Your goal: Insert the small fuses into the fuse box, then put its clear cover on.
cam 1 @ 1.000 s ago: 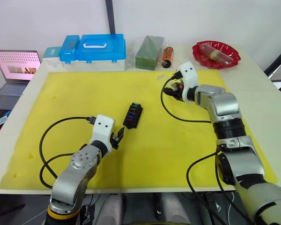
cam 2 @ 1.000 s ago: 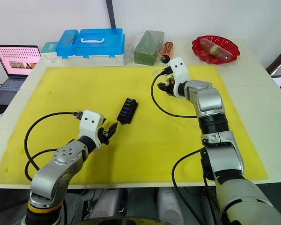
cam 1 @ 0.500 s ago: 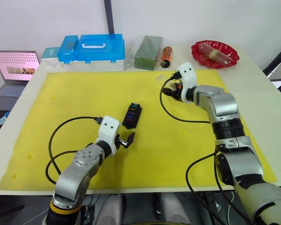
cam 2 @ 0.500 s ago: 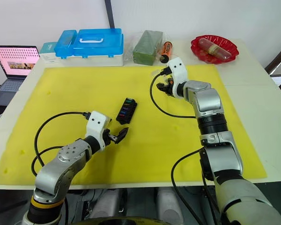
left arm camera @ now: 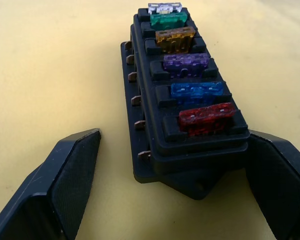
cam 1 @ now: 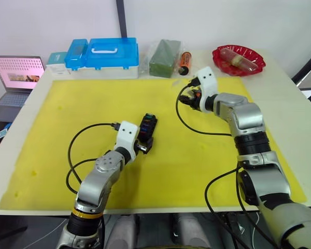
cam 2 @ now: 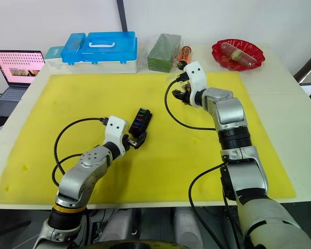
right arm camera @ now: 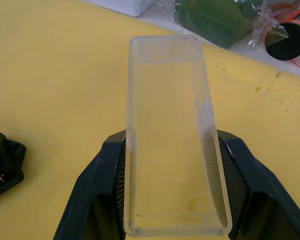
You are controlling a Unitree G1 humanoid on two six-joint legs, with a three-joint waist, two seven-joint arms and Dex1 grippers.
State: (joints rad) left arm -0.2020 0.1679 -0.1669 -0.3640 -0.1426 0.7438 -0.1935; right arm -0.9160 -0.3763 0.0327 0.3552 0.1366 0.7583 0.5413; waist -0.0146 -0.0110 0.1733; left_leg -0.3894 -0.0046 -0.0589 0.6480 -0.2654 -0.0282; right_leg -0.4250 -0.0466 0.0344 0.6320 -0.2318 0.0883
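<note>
While the left tool [left arm camera: 172, 185] gapes astride the fuse box [left arm camera: 187, 107], the right tool [right arm camera: 172, 190] clamps the clear cover [right arm camera: 167, 145].

Left gripper [left arm camera: 172, 185] spread wide, fingers either side of the fuse box [left arm camera: 187, 95]. Right gripper [right arm camera: 172, 192] raised beyond it, pinching the clear cover [right arm camera: 167, 135].

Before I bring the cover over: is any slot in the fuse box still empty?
No. The left wrist view shows the fuse box with a fuse seated in all six slots.
</note>
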